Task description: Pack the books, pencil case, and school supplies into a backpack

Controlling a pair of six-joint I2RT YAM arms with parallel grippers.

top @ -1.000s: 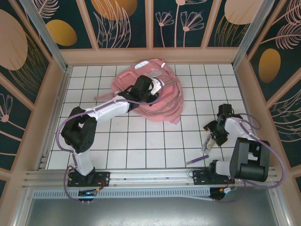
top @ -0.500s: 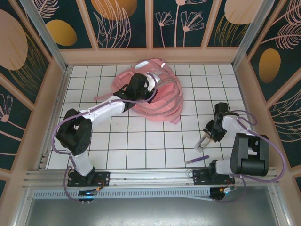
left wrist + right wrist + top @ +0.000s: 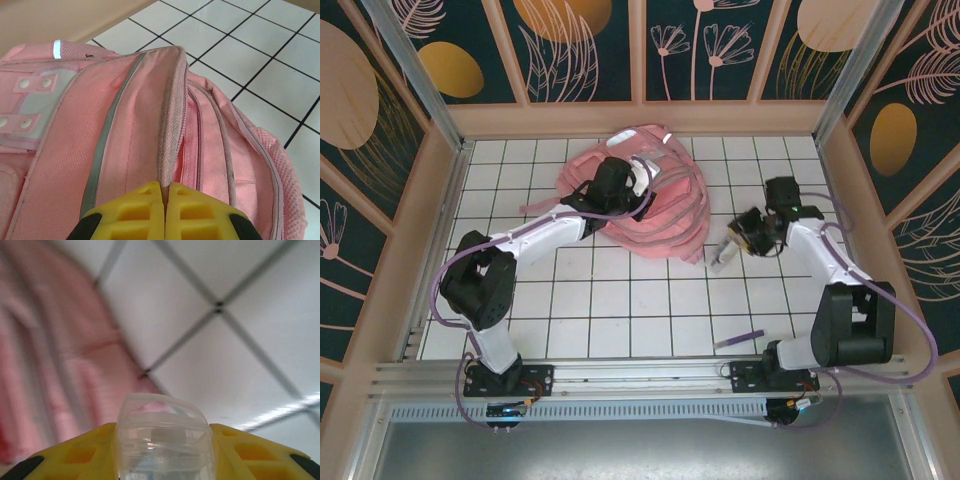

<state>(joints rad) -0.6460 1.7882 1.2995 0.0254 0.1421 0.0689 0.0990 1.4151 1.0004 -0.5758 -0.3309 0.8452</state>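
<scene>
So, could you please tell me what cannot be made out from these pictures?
- Left wrist view: the inside of the soft pink fabric backpack is hidden by its own folded panels; the left gripper pinches one seam.
- Right wrist view: the bottom edge cuts off most of the long clear plastic pencil case in the right gripper.
- Top view: the thin purple pen-like stick is too small for detail.

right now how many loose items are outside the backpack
2: the clear pencil case, held in the right claw beside the backpack, and the purple pen on the table near the right arm's base. Others may be hidden inside.
</scene>
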